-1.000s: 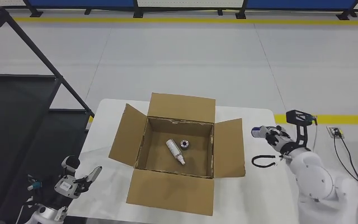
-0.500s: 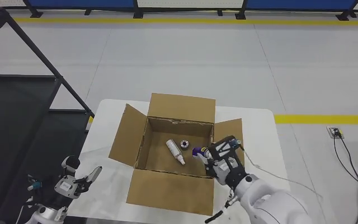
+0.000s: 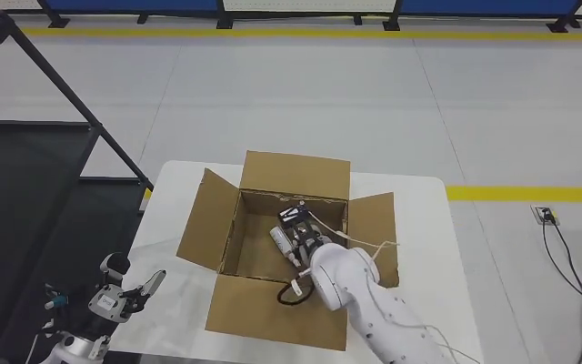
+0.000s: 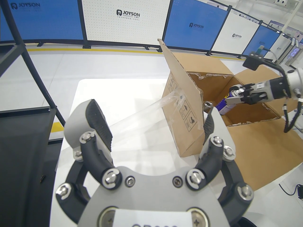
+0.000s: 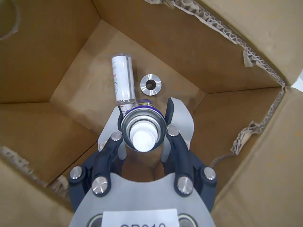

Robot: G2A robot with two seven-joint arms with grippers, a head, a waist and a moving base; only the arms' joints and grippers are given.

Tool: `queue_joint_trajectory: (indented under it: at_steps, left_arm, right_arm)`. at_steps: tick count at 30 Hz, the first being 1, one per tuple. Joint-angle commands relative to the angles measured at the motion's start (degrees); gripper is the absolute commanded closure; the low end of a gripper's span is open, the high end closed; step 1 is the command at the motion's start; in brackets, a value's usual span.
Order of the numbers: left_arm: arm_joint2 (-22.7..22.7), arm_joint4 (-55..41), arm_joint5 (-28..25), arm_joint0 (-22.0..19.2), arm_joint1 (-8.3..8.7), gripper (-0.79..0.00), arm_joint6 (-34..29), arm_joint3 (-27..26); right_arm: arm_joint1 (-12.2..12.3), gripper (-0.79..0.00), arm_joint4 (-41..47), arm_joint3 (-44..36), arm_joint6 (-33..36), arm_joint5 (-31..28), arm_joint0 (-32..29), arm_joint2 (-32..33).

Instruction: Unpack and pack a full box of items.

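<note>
While inside box (image 5: pixel 213 48), can (image 5: pixel 143 128) within right claw (image 5: pixel 144 109)

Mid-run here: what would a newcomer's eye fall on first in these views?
The open cardboard box in the middle of the table, with the right hand down inside it, shut on a purple spray can. On the box floor just past the can lie a white bottle on its side and a small metal ring beside it. The left hand hangs open by the table's corner, outside the box.
</note>
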Motion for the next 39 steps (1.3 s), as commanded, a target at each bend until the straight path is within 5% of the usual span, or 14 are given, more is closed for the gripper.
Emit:
queue_joint_trajectory:
  at_steps: [1,6,8,13,14,24,31,39]
  left_arm:
    - [0.0,0.0,0.0,0.0,0.00,-0.785,0.0,0.0]
    - [0.0,0.0,0.0,0.0,0.00,-0.785,0.0,0.0]
    - [0.0,0.0,0.0,0.0,0.00,-0.785,0.0,0.0]
    - [0.0,0.0,0.0,0.0,0.00,-0.785,0.0,0.0]
    - [0.0,0.0,0.0,0.0,0.00,-0.785,0.0,0.0]
    - [0.5,-3.3,3.3,-0.7,-0.16,-0.785,-0.4,0.3]
    - [0.8,-10.9,9.9,-3.2,-0.10,-0.785,-6.7,0.3]
    - [5.3,-4.5,14.2,-8.1,0.40,-0.785,-14.4,-0.9]
  right_arm:
    - [-0.6,0.000,0.3,3.0,0.2,0.7,1.6,-0.8]
    - [-1.7,-0.022,0.0,8.0,-0.4,1.9,3.5,-1.8]
    - [-2.0,-0.280,0.3,9.2,-0.6,1.9,3.8,-1.7]
    - [-2.3,-0.634,0.4,9.3,-0.6,1.8,3.5,-0.7]
    - [-2.3,-0.785,0.2,8.8,-0.7,1.9,3.1,-0.4]
    - [-0.8,-0.785,2.1,-7.6,-2.3,0.1,-5.1,7.4]
    - [1.6,-0.785,12.4,-28.2,-4.6,-10.5,-18.1,19.3]
    - [3.4,-0.785,30.4,-39.7,-8.3,-19.1,-30.0,36.4]
